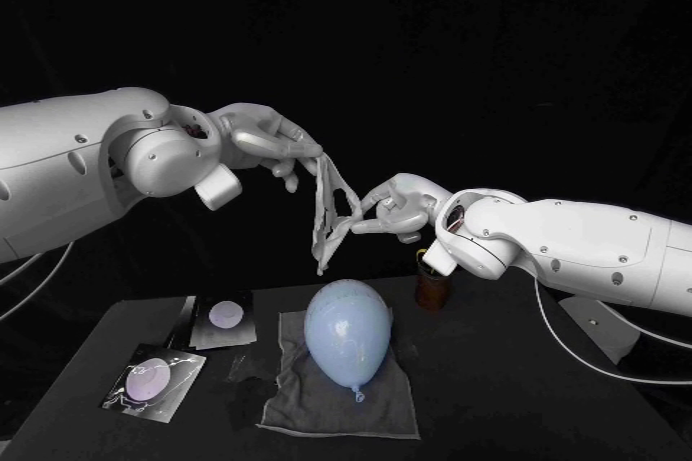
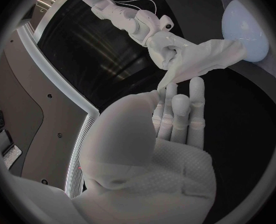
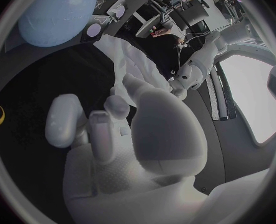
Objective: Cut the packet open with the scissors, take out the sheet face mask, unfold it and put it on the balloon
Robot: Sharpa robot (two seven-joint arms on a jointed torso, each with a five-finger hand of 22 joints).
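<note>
Head camera high, looks down on desk (image 1: 548, 381). Wrist cameras ride close behind left robot hand (image 2: 159, 149) and right robot hand (image 3: 135, 134), facing forward. We find balloon (image 1: 346, 331), sheet face mask (image 1: 329, 206) in all three

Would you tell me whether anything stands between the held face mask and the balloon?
Nothing visible does: the face mask, held between the left hand and right hand, hangs in open air above the balloon.

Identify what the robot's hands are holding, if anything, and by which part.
The sheet face mask, held up in the air: the left hand pinches its upper edge in its fingers, and the right hand grips its side edge lower down.
</note>
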